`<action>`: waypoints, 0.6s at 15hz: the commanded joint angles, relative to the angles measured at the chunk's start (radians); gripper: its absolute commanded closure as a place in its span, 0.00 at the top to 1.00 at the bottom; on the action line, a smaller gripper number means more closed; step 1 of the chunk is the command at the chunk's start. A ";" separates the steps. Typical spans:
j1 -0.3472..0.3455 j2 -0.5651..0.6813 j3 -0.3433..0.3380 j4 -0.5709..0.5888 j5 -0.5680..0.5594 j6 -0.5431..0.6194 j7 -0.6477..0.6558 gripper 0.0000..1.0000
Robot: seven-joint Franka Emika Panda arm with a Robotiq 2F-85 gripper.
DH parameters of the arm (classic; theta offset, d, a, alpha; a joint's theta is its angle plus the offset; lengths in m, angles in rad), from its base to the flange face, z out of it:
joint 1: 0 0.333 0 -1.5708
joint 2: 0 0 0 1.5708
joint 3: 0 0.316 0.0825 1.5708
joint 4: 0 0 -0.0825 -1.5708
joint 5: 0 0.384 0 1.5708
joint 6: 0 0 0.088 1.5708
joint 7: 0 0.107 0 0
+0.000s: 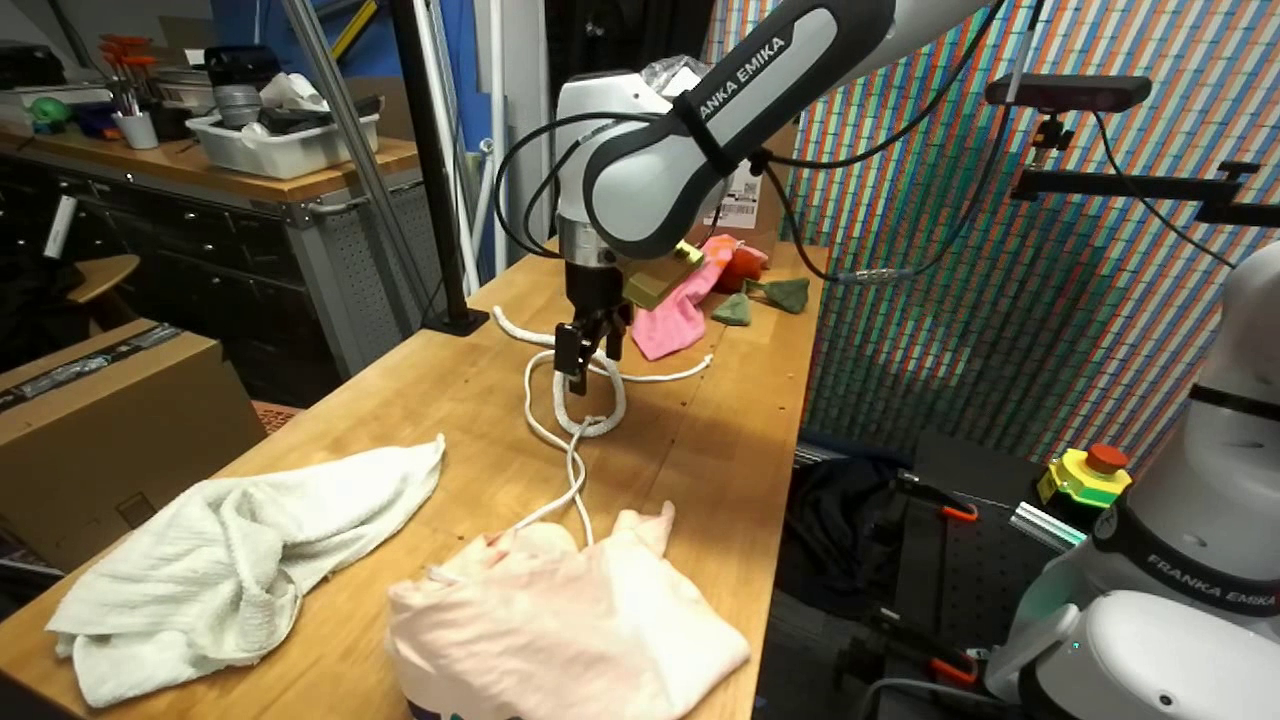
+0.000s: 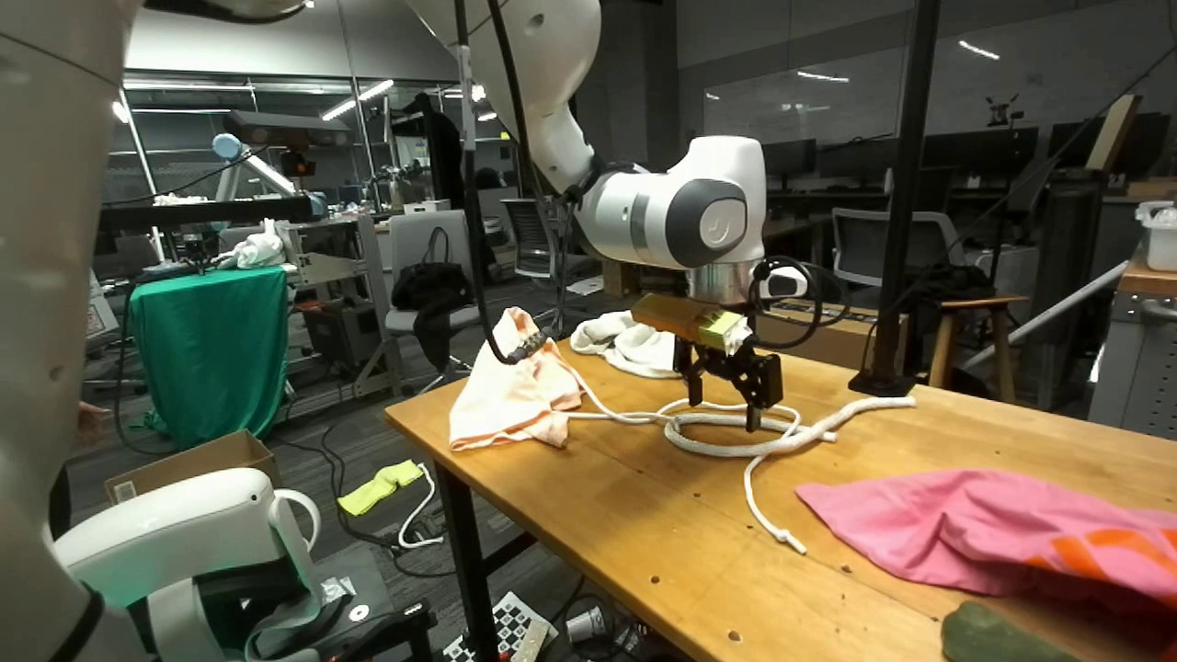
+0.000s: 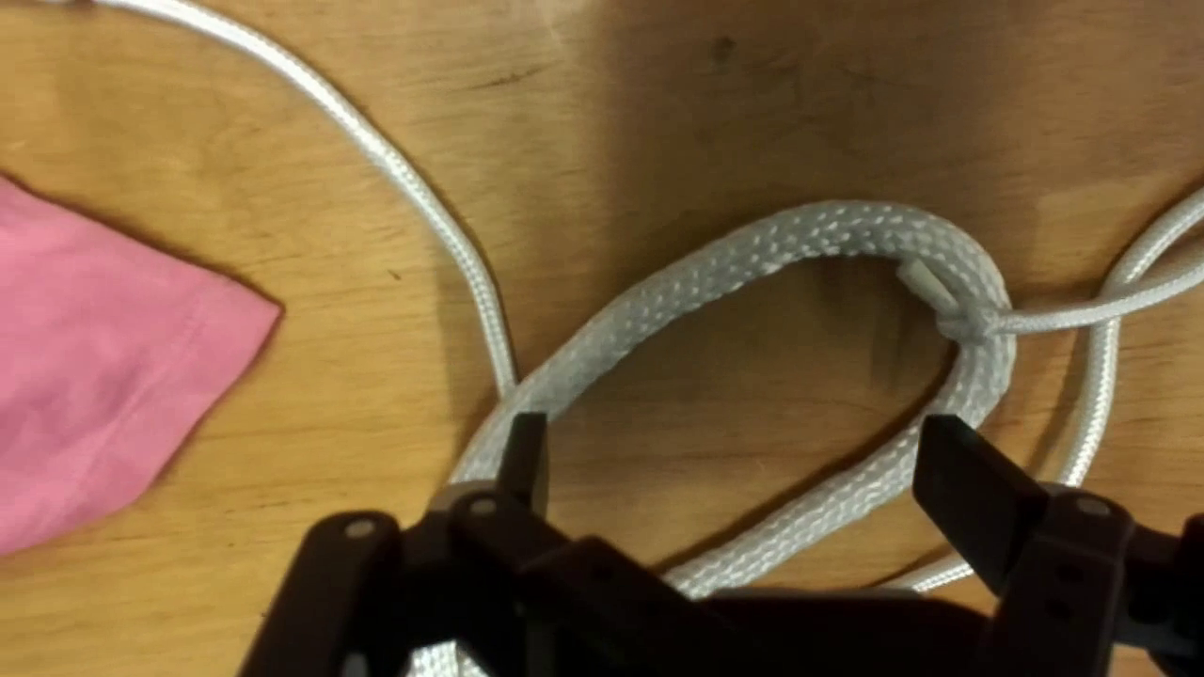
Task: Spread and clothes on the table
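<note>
Over the wooden table point(image 1: 720, 450), my gripper point(image 3: 734, 442) points down with its jaws wide apart and nothing held between them; it shows in both exterior views point(image 1: 595, 372) point(image 2: 725, 414). The clothes lie in separate crumpled heaps. A pale mint-white garment point(image 1: 250, 560) and a peach-pink garment point(image 1: 560, 630) are at the near end in an exterior view. Farther back rests the bright pink garment point(image 1: 675, 320), partly folded over; its corner point(image 3: 103, 376) shows left in the wrist view. No garment touches the fingers.
A white rope loop point(image 3: 800, 240) lies beneath the gripper, its thin cord running to the peach-pink garment. Green cloth pieces point(image 1: 785, 293) sit near the pink one. A black post point(image 2: 887, 303) rises at the table's edge. A cardboard box point(image 1: 765, 195) stands at the back.
</note>
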 commanded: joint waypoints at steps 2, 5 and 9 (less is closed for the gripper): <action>0.000 0.014 -0.026 0.006 -0.028 0.039 0.037 1.00; -0.005 0.023 -0.039 0.018 -0.030 0.044 0.048 1.00; -0.023 0.032 -0.046 0.049 -0.012 0.029 0.046 1.00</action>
